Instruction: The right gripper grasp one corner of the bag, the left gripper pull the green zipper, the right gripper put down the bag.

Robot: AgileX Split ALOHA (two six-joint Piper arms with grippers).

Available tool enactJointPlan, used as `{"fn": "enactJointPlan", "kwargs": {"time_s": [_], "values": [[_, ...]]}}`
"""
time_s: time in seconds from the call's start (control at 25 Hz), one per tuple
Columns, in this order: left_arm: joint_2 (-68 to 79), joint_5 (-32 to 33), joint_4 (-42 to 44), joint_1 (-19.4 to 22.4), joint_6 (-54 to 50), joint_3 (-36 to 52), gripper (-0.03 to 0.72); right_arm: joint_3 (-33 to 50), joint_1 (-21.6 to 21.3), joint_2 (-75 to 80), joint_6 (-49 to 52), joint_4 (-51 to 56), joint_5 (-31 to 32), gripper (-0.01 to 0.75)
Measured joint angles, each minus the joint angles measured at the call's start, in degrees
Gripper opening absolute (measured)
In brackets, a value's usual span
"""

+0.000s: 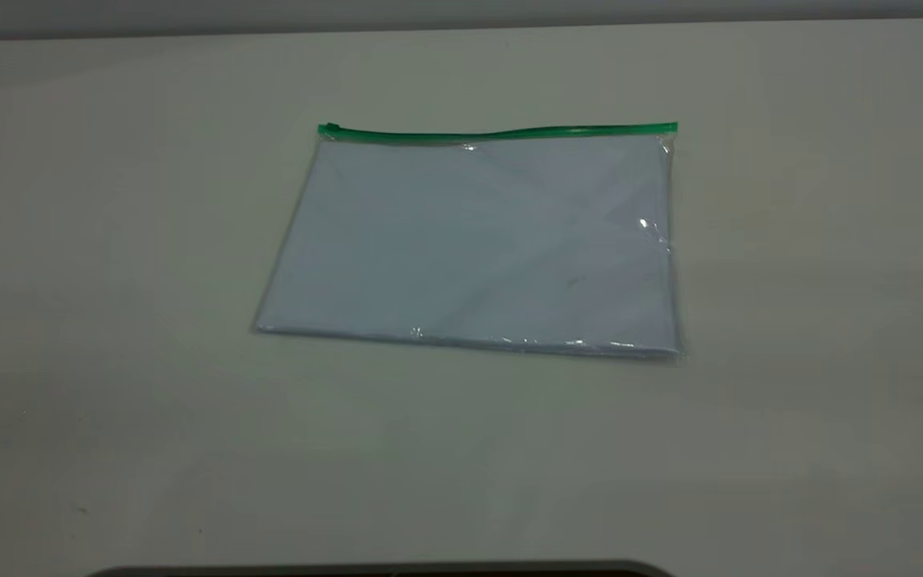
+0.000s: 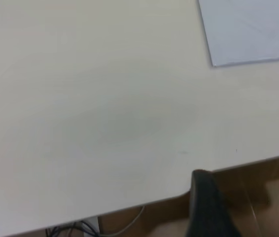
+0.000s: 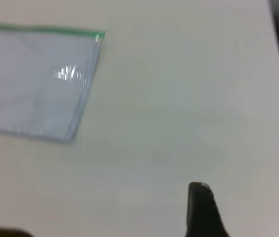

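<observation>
The bag (image 1: pixel 473 240) is seen lying flat on the surface (image 1: pixel 109 401), its long axis running across the exterior view from the left arm's side to the right arm's side. The green zipper (image 1: pixel 501 132) is carried along the long edge farthest from that camera, and the small slider tab (image 1: pixel 330 127) is found at the end of the strip on the left arm's side. Pale bluish-white sheets are shown through the clear plastic, with glints of light near the short edge on the right arm's side.

In the left wrist view only one dark finger of the left gripper (image 2: pixel 207 207) is shown, held at the edge of the surface and well apart from a corner of the bag (image 2: pixel 248 29) – the gripper is open. The right gripper (image 3: pixel 203 212) is likewise seen as a single dark finger over bare surface, well apart from the zipper end (image 3: pixel 97 33) of the bag; it is partly open.

The surface is plain and off-white. Beyond its edge, in the left wrist view, a brownish floor (image 2: pixel 277 197) and some cables (image 2: pixel 75 229) are seen – and a grey band of wall (image 1: pixel 461 12) is seen behind the surface in the exterior view
</observation>
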Motion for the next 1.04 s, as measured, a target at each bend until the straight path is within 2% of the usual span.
{"fn": "enactJointPlan", "kwargs": {"time_s": [0.12, 0.36, 1.04], "values": [[-0.5, 0.0, 0.0, 0.7, 0.0, 0.0, 0.496, 0.0, -0.1, -0.7, 0.0, 0.1, 0.3, 0.484], [-4.1, 0.3, 0.0, 4.7, -0.2, 0.0, 0.496, 0.0, -0.1, -0.7, 0.0, 0.2, 0.3, 0.484], [-4.2, 0.5, 0.1, 4.9, -0.2, 0.0, 0.496, 0.0, -0.1, -0.7, 0.0, 0.4, 0.3, 0.484]]}}
